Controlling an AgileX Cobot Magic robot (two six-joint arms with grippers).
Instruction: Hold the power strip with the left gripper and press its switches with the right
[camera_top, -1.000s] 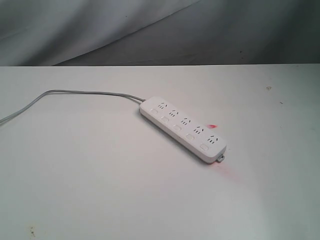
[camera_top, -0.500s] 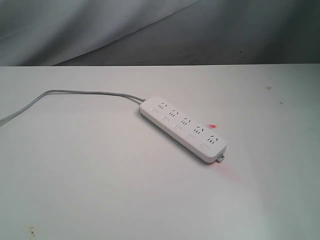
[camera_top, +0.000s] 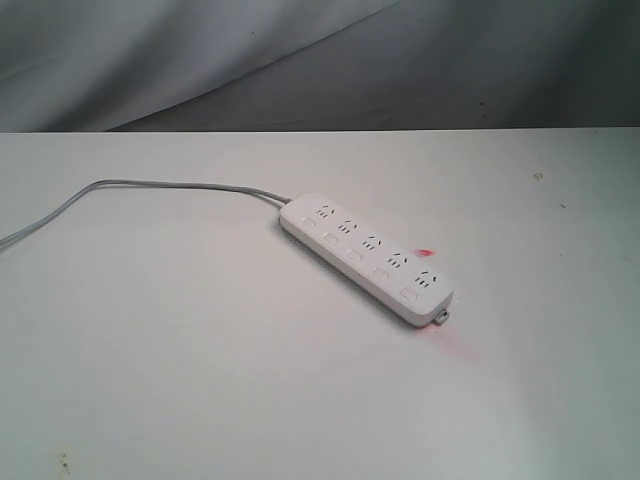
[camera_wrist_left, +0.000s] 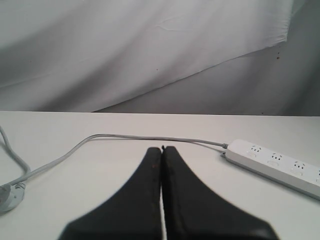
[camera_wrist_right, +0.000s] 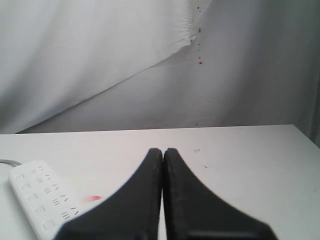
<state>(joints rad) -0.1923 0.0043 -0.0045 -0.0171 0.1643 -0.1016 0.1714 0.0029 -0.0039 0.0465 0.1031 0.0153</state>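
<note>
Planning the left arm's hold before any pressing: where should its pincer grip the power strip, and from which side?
Probably the power strip at its cord end, clamped across the narrow width from above. It lies flat with long straight sides, and that end sits nearest the left pincer, leaving most switches free.

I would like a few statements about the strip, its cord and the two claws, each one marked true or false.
1. The strip lies on the table and no claw touches it. True.
2. The left claw is open. False: its fingers are pressed together.
3. The right claw is shut. True.
4. The cord leaves the strip at the end with the tab. False: it leaves at the opposite end.
</note>
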